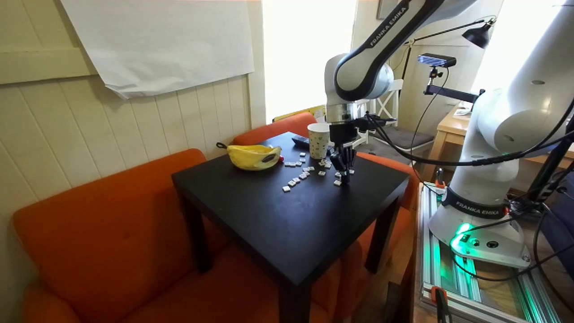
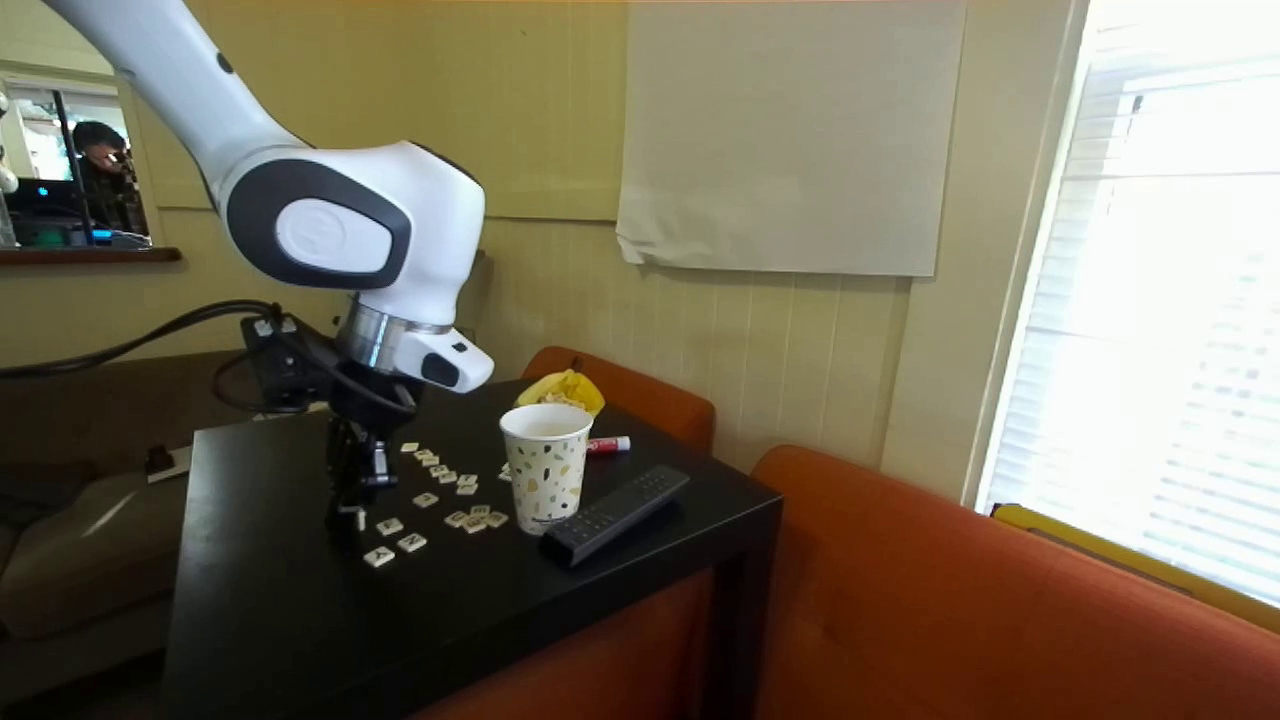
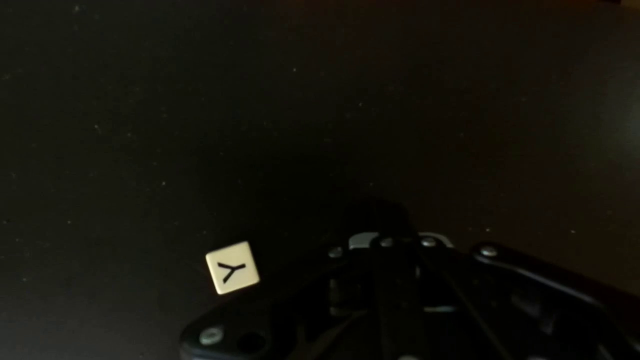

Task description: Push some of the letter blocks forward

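Observation:
Several small whitish letter blocks (image 1: 286,189) lie scattered on the black table, some of them in a slanting row. My gripper (image 1: 345,180) points down at the table beside the near end of the scatter, shut, with nothing visible between its fingers. Close to its fingertips sits a block (image 1: 337,183), though I cannot tell whether they touch. In an exterior view a few blocks (image 2: 411,542) lie just to the right of the gripper (image 2: 345,525). The wrist view shows a single block marked Y (image 3: 232,267), left of the dark gripper (image 3: 387,212).
A patterned paper cup (image 2: 546,470) stands behind the blocks, with a black remote (image 2: 617,512) alongside. Farther off are a yellow banana-shaped holder (image 1: 254,157) and a red tube (image 2: 608,445). The black table (image 1: 269,229) is bordered by orange seats (image 1: 112,233).

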Action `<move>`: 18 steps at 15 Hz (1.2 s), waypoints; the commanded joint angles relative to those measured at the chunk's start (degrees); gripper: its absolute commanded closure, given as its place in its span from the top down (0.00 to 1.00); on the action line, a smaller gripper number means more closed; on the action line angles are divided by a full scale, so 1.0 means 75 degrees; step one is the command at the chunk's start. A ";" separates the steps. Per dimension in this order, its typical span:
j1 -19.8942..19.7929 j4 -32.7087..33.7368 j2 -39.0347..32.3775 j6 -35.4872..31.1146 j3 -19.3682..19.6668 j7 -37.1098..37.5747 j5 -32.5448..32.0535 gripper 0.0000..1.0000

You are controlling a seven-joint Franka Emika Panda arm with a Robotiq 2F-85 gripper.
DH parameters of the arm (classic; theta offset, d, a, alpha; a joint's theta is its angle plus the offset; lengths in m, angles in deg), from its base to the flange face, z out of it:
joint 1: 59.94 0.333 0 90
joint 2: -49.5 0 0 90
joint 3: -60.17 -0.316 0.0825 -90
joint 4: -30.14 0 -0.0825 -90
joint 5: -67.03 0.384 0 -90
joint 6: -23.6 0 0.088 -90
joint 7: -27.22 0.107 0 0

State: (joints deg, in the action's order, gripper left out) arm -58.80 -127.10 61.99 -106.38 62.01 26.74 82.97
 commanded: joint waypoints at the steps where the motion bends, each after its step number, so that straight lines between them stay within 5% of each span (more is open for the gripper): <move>1: 0.0108 0.0007 -0.0157 -0.0494 -0.0046 -0.0216 0.0293 0.00; 11: 0.0353 -0.0002 -0.0262 -0.2530 -0.0091 -0.0351 0.0398 0.00; 18: 0.0188 0.0024 0.0228 -0.0403 -0.0078 0.0062 0.0058 0.00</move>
State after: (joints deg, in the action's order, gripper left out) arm -56.52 -127.00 61.35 -115.47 61.40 25.70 84.53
